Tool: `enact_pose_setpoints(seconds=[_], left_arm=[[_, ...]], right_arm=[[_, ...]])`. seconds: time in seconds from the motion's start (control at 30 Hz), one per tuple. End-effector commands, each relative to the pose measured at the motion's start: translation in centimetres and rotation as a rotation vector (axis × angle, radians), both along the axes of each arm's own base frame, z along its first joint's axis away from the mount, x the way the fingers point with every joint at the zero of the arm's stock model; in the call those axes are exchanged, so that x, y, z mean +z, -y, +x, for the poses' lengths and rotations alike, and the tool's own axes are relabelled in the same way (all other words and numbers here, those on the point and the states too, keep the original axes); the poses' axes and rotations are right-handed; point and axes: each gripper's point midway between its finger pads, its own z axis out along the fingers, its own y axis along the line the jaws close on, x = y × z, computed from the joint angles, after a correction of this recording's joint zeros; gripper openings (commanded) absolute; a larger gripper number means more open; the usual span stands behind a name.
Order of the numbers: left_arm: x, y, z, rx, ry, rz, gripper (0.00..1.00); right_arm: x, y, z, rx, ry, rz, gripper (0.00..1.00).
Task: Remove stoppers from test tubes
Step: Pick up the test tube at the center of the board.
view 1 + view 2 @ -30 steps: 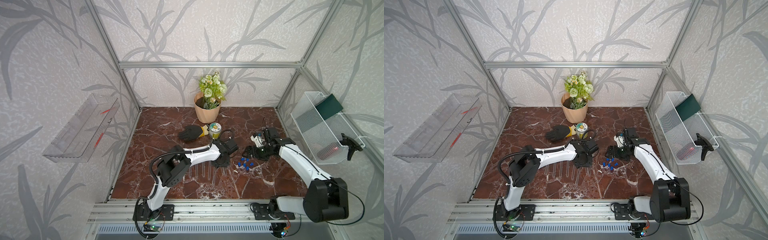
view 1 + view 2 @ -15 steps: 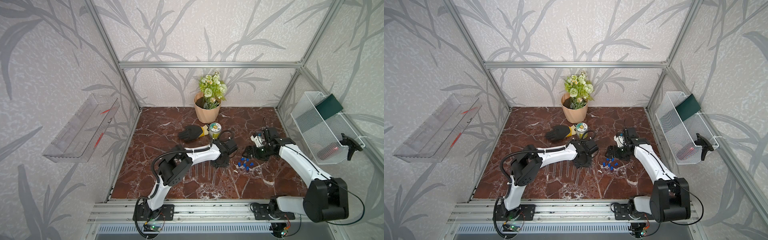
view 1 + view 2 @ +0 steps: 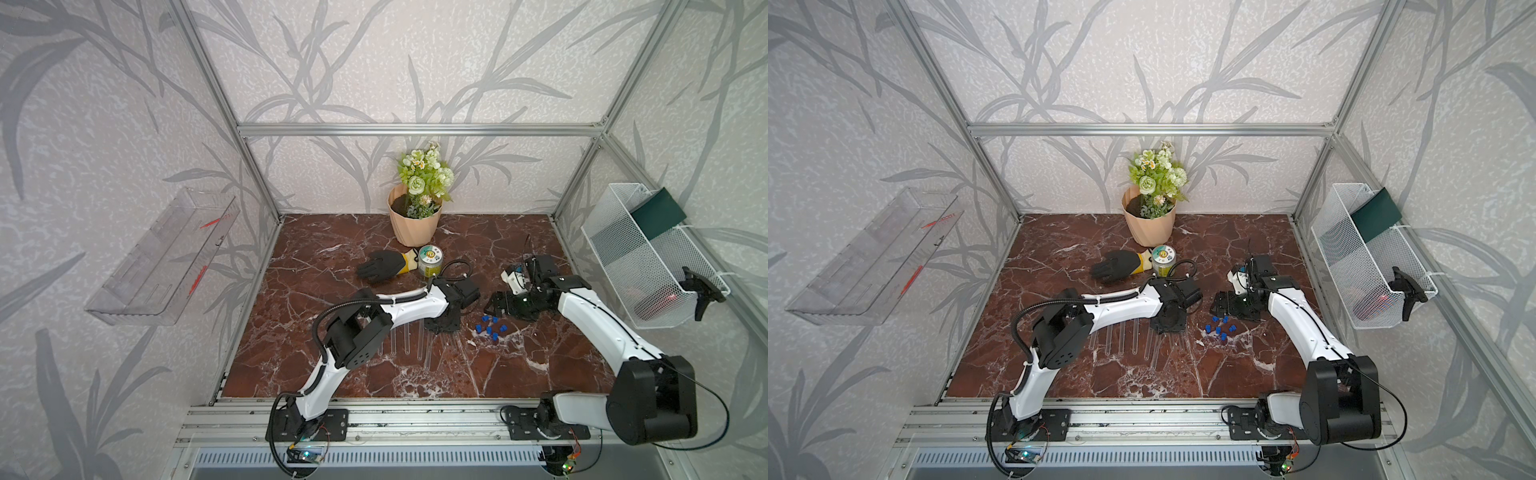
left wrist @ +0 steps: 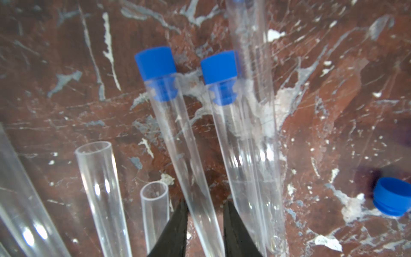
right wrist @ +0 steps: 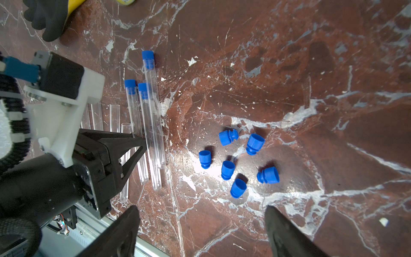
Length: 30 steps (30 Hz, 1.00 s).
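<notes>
Several clear test tubes [image 3: 407, 338] lie side by side on the marble floor. Three of them carry blue stoppers [image 5: 130, 84]; the others are open-mouthed [image 4: 97, 169]. My left gripper [image 4: 205, 209] points down over them, also seen in both top views [image 3: 442, 328] [image 3: 1169, 326]. Its jaws stand narrowly open astride one stoppered tube [image 4: 178, 142]: one finger touches it, the other is a sliver away. That tube's stopper [image 4: 155, 64] is seated. Several loose stoppers [image 5: 228, 169] [image 3: 490, 326] lie to the right. My right gripper [image 5: 200, 213] [image 3: 496, 305] hovers wide open beside them, holding nothing.
A black glove [image 3: 382, 266], a small lidded jar [image 3: 430, 255] and a flower pot [image 3: 415, 220] sit behind the tubes. A wire basket [image 3: 648, 257] hangs on the right wall and a clear shelf [image 3: 166, 257] on the left. One loose stopper [image 4: 392, 197] lies close to the tubes.
The left jaws have narrowed around the stoppered tube, and the left arm has shifted slightly. The right arm and the loose stoppers have not moved.
</notes>
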Motion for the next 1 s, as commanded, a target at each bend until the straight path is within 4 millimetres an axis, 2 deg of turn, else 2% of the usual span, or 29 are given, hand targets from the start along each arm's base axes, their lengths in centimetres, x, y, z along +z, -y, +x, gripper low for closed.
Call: enact_pose_setpoints(seconds=[0.0,0.23,0.97], left_arm=[[-1.2,-1.8,0.2,-0.010,-0.002,0.111,0.28],[-1.3,-2.0,0.2,-0.013,-0.004,0.125,0.24],[-1.7,-2.4,1.5,0.013,-0.002,0.107,0.28]], right_arm=[[1.0,0.0,0.4,0.014,0.026,-0.007,0.88],[1.0,0.1,0.4,0.011,0.028,-0.008,0.88],[1.1,0.2,0.2,0.009,0.035,-0.018,0.89]])
